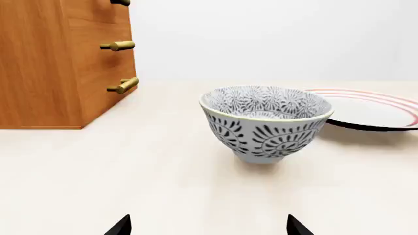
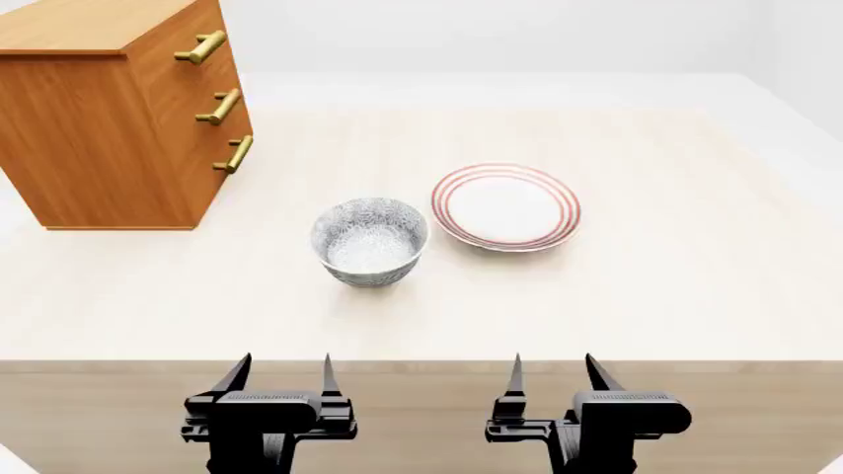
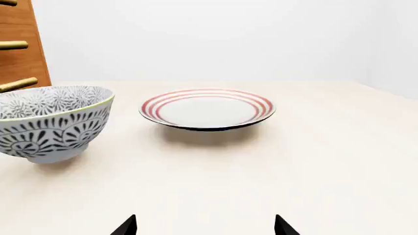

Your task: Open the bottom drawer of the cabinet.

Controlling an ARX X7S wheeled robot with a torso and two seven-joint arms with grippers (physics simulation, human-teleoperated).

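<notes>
No writing or label shows on the cabinet [image 2: 113, 118], whose bottom drawer [image 2: 227, 168] is flush at ten o'clock. The left gripper [image 2: 286, 373] and right gripper [image 2: 552, 371] both hang spread and empty at the table [image 2: 658, 296] edge.

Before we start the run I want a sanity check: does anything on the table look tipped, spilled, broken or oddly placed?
Nothing stands out. The cabinet stands square with all three drawers shut, the bowl sits upright and empty, and the plate lies flat beside it, apart from it.
</notes>
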